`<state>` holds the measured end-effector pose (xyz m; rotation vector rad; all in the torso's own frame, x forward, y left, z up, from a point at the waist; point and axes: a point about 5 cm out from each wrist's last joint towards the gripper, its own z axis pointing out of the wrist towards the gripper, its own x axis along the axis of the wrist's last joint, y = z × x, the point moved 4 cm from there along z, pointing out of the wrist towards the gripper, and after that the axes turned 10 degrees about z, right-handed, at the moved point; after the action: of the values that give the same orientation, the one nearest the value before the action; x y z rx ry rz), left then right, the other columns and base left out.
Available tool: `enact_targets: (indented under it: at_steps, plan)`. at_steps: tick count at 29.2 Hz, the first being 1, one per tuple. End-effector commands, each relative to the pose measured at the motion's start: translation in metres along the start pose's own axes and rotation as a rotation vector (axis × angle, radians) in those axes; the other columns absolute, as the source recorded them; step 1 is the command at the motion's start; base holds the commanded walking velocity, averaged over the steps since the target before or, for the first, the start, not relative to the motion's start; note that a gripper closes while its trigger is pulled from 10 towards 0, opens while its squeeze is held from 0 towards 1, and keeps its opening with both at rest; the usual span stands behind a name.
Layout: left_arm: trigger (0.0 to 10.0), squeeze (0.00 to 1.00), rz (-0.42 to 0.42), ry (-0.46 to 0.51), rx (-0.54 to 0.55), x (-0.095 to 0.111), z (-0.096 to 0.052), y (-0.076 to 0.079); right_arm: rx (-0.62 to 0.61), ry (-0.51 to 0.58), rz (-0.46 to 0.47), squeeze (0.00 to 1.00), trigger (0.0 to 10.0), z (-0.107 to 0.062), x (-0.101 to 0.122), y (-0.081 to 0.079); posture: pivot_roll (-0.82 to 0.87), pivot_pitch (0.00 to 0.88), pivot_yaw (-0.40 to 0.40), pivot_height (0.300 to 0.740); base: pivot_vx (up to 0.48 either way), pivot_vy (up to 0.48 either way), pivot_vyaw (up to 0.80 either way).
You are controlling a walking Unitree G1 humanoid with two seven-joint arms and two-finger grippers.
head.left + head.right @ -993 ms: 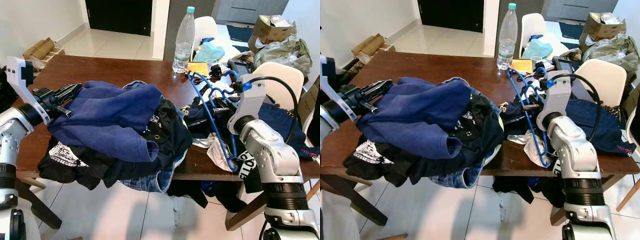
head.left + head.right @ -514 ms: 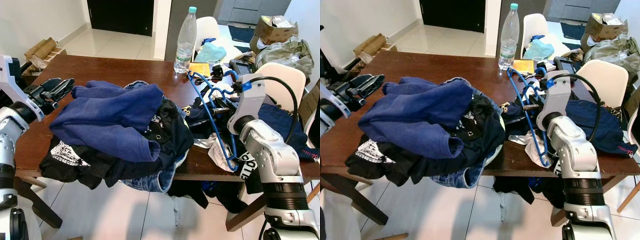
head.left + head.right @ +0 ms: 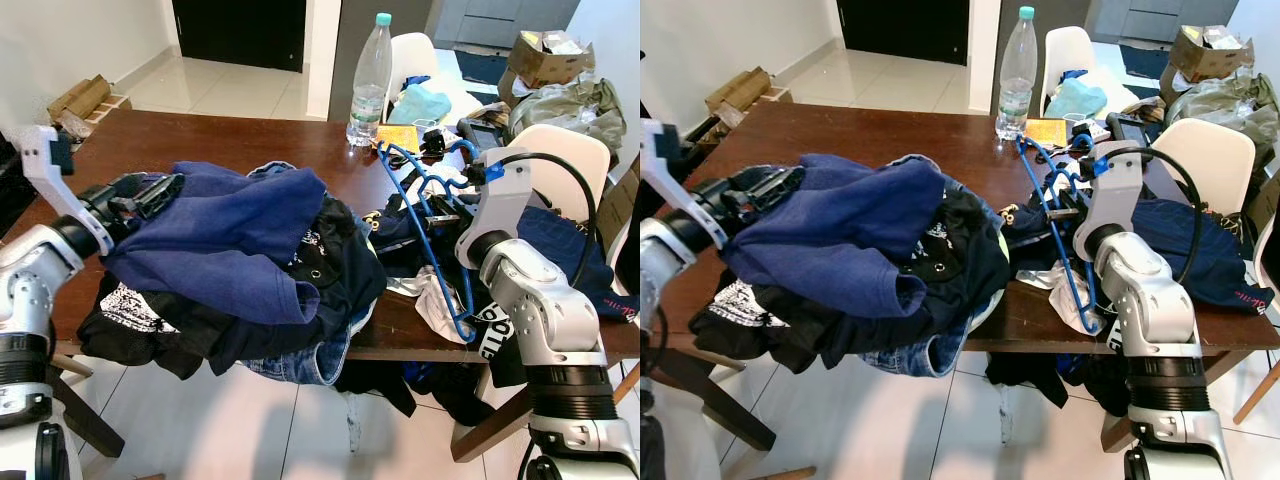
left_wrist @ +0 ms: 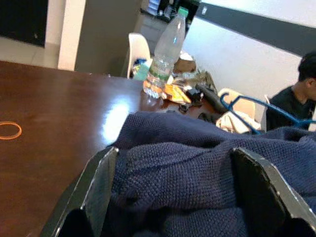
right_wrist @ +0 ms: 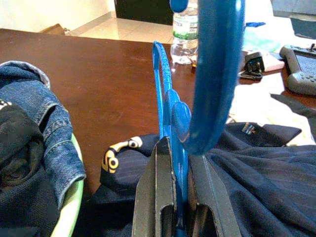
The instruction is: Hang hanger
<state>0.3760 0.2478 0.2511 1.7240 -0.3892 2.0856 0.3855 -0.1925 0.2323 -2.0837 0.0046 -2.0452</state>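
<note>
My left gripper (image 3: pixel 160 193) is back at the pile: half a second ago it stood off over bare bench (image 3: pixel 230 140) to the left, and now its fingers (image 4: pixel 101 183) are spread wide with the blue sweater (image 3: pixel 230 240) bunched between them, not yet closed on it. I read that as the left arm going in for the garment that should go on the hanger, so the dressing step is only starting.

Across the pile, the right side has not changed. My right gripper (image 5: pixel 174 197) keeps its fingers clamped on the hanger (image 3: pixel 425 215), which stands tilted above the dark clothes at the right end of the bench, one end up toward the bottle (image 3: pixel 368 80).

Counting from left to right: two cardboard boxes (image 3: pixel 78 97) on the floor by the wall, one orange ring (image 4: pixel 10 130) on the bench, one sweater on top of one heap of mixed clothes (image 3: pixel 300 300), one bottle, one blue hanger in my grip, two white chairs (image 3: pixel 560 160). A person (image 4: pixel 298 101) sits beyond the far end. I see no rail to hang on yet.
</note>
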Motion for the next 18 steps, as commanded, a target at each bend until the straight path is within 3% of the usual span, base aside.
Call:
enact_targets:
  at_steps: [1,6,7,8,9,10,11,12,13,14,15,18]
  plan:
    - [10.0,0.0,-0.031,-0.025,-0.029,-0.01,0.001,0.005,-0.013,0.018,-0.011,0.0,10.0,-0.002,0.008,0.004,0.06,0.096,-0.058,0.74,0.0,0.0,0.0]
    - [10.0,0.0,-0.037,-0.025,-0.042,-0.009,0.001,0.007,-0.012,0.019,-0.012,0.0,10.0,-0.002,0.008,0.004,0.06,0.095,-0.059,0.74,0.0,0.0,0.0]
    - [6.8,0.0,-0.037,-0.026,-0.045,-0.009,0.001,0.008,-0.011,0.019,-0.012,0.0,10.0,-0.002,0.009,0.003,0.06,0.095,-0.059,0.74,0.0,0.0,0.0]
    - [6.8,0.0,-0.037,-0.026,-0.045,-0.009,0.001,0.008,-0.011,0.019,-0.012,0.0,10.0,-0.002,0.009,0.003,0.06,0.095,-0.059,0.74,0.0,0.0,0.0]
    - [3.8,0.0,-0.037,-0.025,-0.048,-0.008,0.001,0.009,-0.009,0.019,-0.012,0.0,10.0,-0.001,0.009,0.003,0.06,0.095,-0.059,0.74,0.0,0.0,0.0]
    - [3.8,0.0,-0.037,-0.025,-0.048,-0.008,0.001,0.009,-0.009,0.019,-0.012,0.0,10.0,-0.001,0.009,0.003,0.06,0.095,-0.059,0.74,0.0,0.0,0.0]
    - [2.3,0.0,-0.037,-0.023,-0.054,-0.008,0.0,0.01,-0.007,0.018,-0.011,0.0,10.0,-0.001,0.009,0.002,0.06,0.093,-0.063,0.74,0.0,0.0,0.0]
    - [2.3,0.0,-0.037,-0.023,-0.054,-0.008,0.0,0.01,-0.007,0.018,-0.011,0.0,10.0,-0.001,0.009,0.002,0.06,0.093,-0.063,0.74,0.0,0.0,0.0]
    - [1.2,0.0,-0.037,-0.022,-0.062,-0.007,0.0,0.011,-0.005,0.018,-0.011,0.0,10.0,-0.001,0.009,0.002,0.06,0.092,-0.063,0.74,0.0,0.0,0.0]
    - [1.2,0.0,-0.037,-0.022,-0.062,-0.007,0.0,0.011,-0.005,0.018,-0.011,0.0,10.0,-0.001,0.009,0.002,0.06,0.092,-0.063,0.74,0.0,0.0,0.0]
    - [0.0,0.0,-0.03,-0.018,-0.077,-0.005,0.0,0.014,-0.003,0.019,-0.01,0.0,10.0,-0.001,0.009,0.001,0.06,0.09,-0.062,0.74,0.0,0.0,0.0]
    - [0.0,0.0,-0.018,-0.013,-0.096,-0.002,0.0,0.017,-0.001,0.02,-0.01,0.0,10.0,0.0,0.009,0.0,0.06,0.09,-0.062,0.74,0.0,0.0,0.0]
